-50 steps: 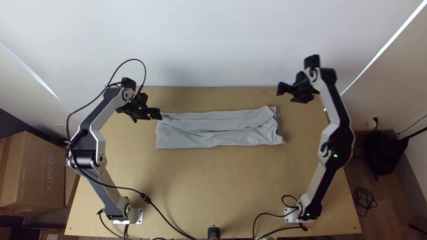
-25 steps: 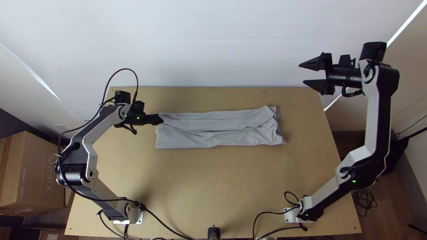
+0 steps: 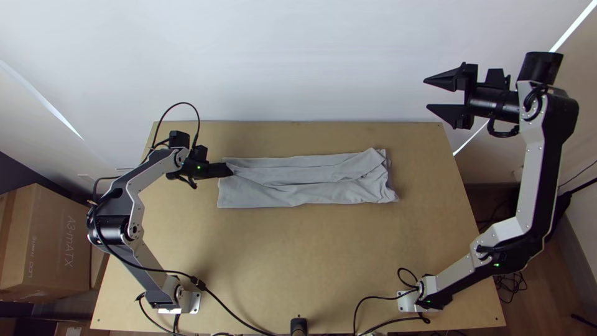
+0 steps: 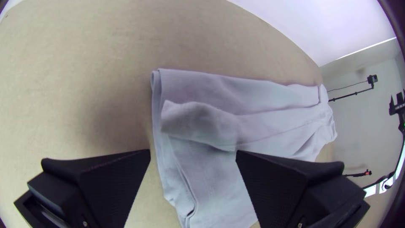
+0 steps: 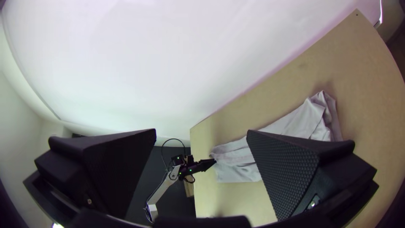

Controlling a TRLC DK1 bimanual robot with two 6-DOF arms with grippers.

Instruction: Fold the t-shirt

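Observation:
In the top view a grey t-shirt (image 3: 298,180) lies folded in a long flat strip across the table, its right end creased. My left gripper (image 3: 230,170) is over the strip's upper left corner. In the left wrist view the left gripper (image 4: 193,154) stands open, a raised flap of the shirt (image 4: 202,122) ahead of its fingers. Off beyond the table's far right corner, my right gripper (image 3: 429,94) is open with nothing in it. The right wrist view has the right gripper (image 5: 201,133) with its fingers wide apart and the shirt (image 5: 299,120) well below.
A white wall (image 3: 311,62) rises behind the table (image 3: 298,261). Cables (image 3: 233,305) run over the near part beside the left base, and others lie by the right base. A cardboard box (image 3: 46,242) stands off the table at the left.
My right arm has swung right and away from the shirt, its gripper turning so both fingers show. The left gripper dipped back, then moved slightly right over the corner. The shirt lies the same.

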